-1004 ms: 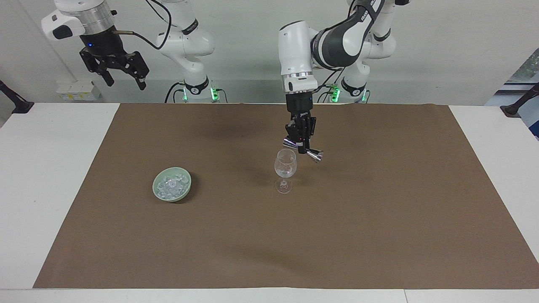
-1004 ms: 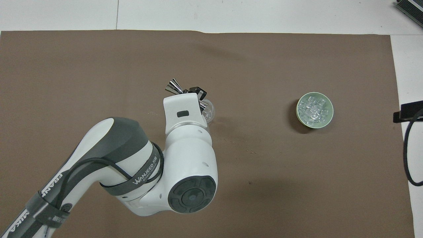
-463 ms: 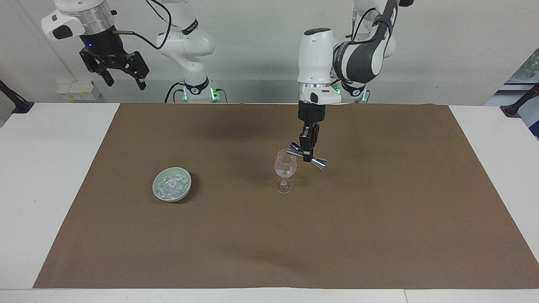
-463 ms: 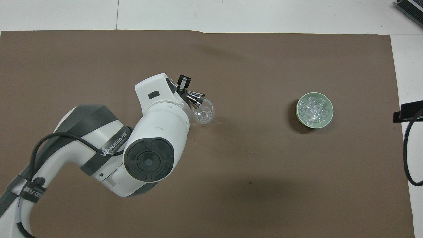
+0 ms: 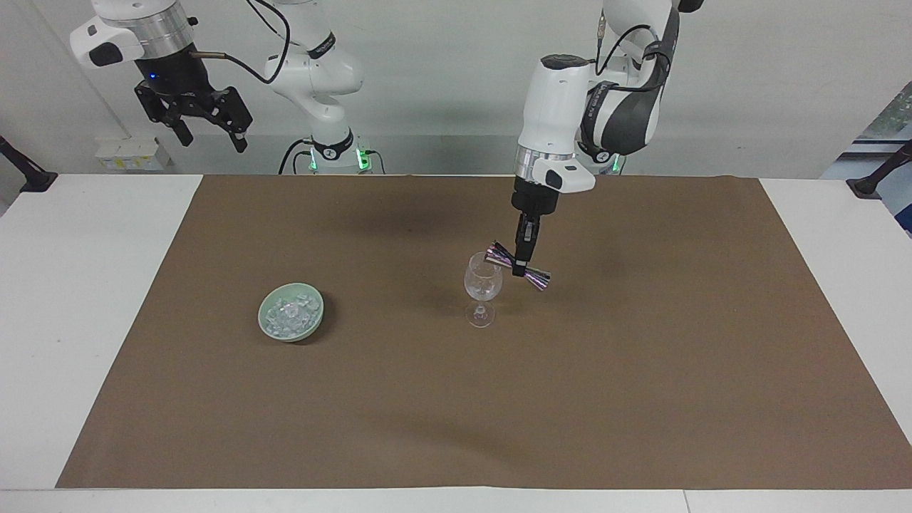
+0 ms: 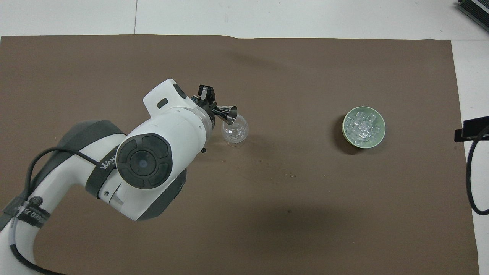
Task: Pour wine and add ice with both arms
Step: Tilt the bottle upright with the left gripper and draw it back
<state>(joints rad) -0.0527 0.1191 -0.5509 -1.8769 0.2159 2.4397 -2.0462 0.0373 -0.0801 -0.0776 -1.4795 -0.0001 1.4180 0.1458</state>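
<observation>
Ice [image 5: 291,314], a heap of small clear, whitish chunks, fills a pale green round bowl [image 5: 315,315] standing on the brown paper mat [image 5: 641,370] toward the right arm's end of the table, well apart from the clear stemmed glass [image 5: 483,285] that stands upright near the middle of the mat. Left gripper [image 5: 521,269] hangs over the mat just beside the glass, its black fingers clamped on the narrow waist of a silver double-cone metal jigger [image 5: 518,266]. Jigger is tilted, 1 cone raised over the rim of the glass, the other cone lower and pointing toward the left arm's end of the table. In the overhead view the open mouth of the raised cone [image 6: 230,114] sits at the glass rim [image 6: 235,131]. Right gripper [image 5: 203,128] waits high over the white table edge at its own end, its 2 black fingers spread wide and holding nothing.
</observation>
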